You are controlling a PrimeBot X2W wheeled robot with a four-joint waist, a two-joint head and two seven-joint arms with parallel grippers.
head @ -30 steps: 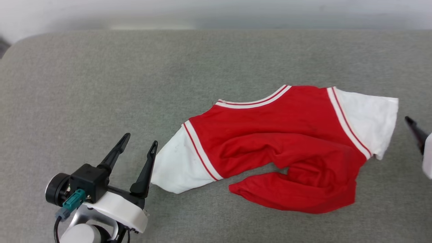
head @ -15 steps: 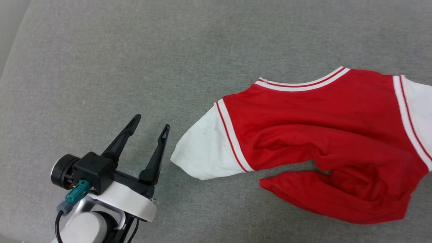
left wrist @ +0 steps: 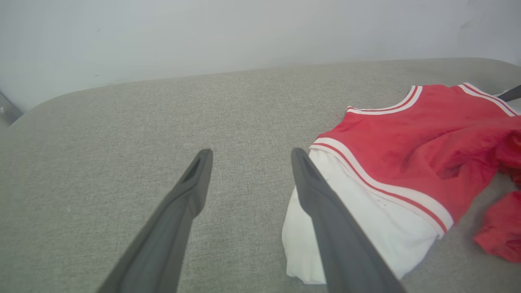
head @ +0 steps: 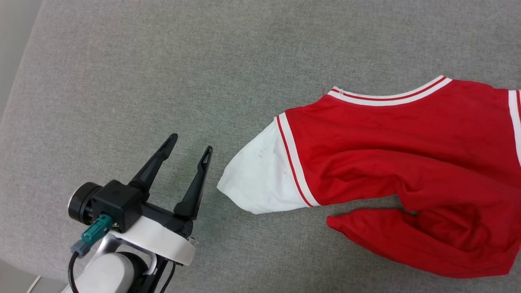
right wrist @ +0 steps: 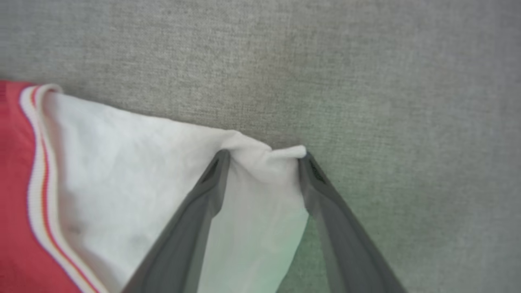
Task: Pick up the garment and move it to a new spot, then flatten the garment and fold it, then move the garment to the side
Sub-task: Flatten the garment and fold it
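1. Head view: left gripper (head: pixel 191 143), lower left, jaws spread, just beside the white sleeve (head: pixel 260 183); garment (head: pixel 386 134) lies crumpled at right on a grey cushion (head: pixel 163 61).
2. Left wrist view: sleeve behind the right-hand finger.
3. Right wrist view: right gripper (right wrist: pixel 264 156), jaws spread around the other sleeve (right wrist: pixel 122 162) corner.

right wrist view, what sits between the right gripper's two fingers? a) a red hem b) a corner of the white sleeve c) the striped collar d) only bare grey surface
b: a corner of the garment, its white sleeve, bunches up between the spread fingers of the right gripper.
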